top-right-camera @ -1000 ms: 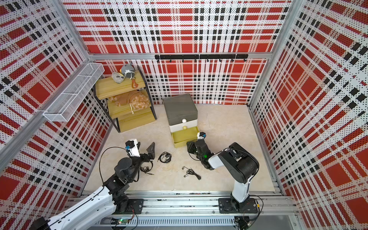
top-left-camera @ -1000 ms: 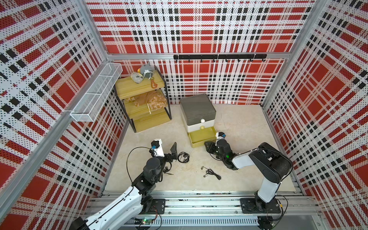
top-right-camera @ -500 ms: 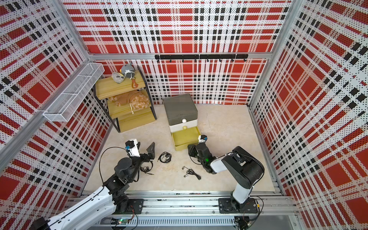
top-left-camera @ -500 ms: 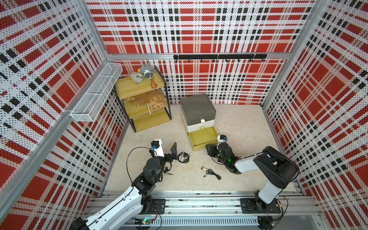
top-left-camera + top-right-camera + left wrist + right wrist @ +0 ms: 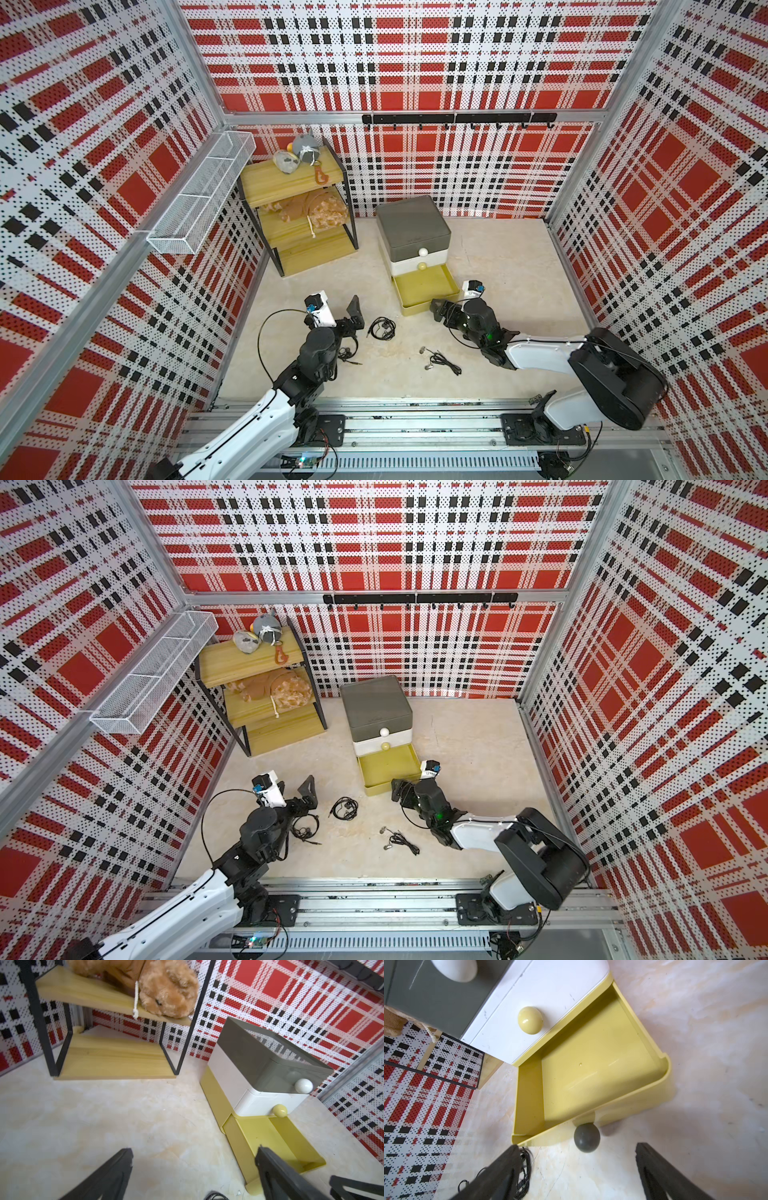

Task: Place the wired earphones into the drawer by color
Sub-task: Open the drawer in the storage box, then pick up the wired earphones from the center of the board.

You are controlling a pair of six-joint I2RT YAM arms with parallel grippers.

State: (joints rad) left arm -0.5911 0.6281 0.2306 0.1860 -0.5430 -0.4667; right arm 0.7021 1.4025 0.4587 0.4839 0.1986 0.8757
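Loosely coiled, thin black earphones (image 5: 382, 328) lie near the glossy yellow drawer (image 5: 422, 286).

Nothing is legible; a faint mark atop the grey drawer unit (image 5: 411, 226) is unreadable.

reaching low and forward with the left arm (image 5: 249, 428), white link at the base, black wrist out front. holding the left gripper (image 5: 355, 314) with jaws spread wide, one finger (image 5: 354, 306) tipped up in both top views. stretching the right arm (image 5: 536, 355) inward, bulky black elbow folded back, white forearm lying low. pointing the right gripper (image 5: 439, 311) ahead, jaws parted wide too, clamped on nothing.
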